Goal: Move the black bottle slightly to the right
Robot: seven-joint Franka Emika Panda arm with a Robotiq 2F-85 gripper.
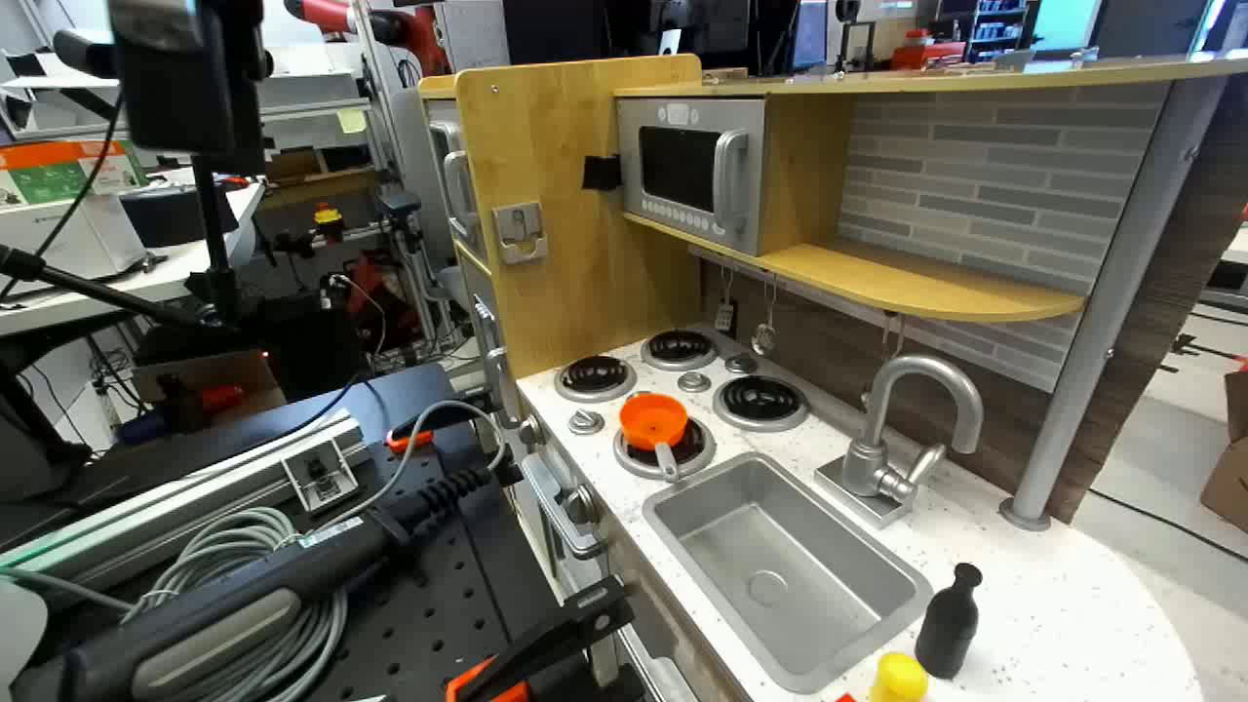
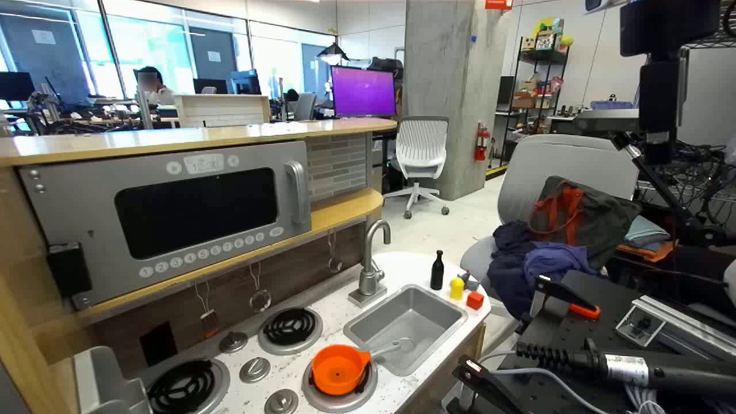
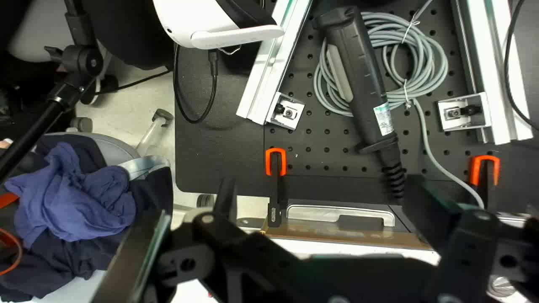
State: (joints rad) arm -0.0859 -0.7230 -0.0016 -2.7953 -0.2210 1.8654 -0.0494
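- The end effector [image 3: 323,193] is seen blurred in the wrist view, its jaws spread wide apart and empty.
- Apart from the end effector, the black bottle [image 1: 948,626] is stood upright on the white desk [image 1: 1082,604] in both exterior views, just beside the sink [image 1: 799,575]; its direction from the end effector cannot be told.
- Likewise clear of the jaws, a yellow object [image 2: 457,288] and a red block [image 2: 475,300] are placed near the bottle.
- Through the gap of the jaws, an orange-tipped clamp [image 3: 276,189] is seen.
- Beyond the end effector, a black handheld device [image 3: 366,84] and coiled grey cable [image 3: 433,65] are laid on a perforated board [image 3: 332,147].
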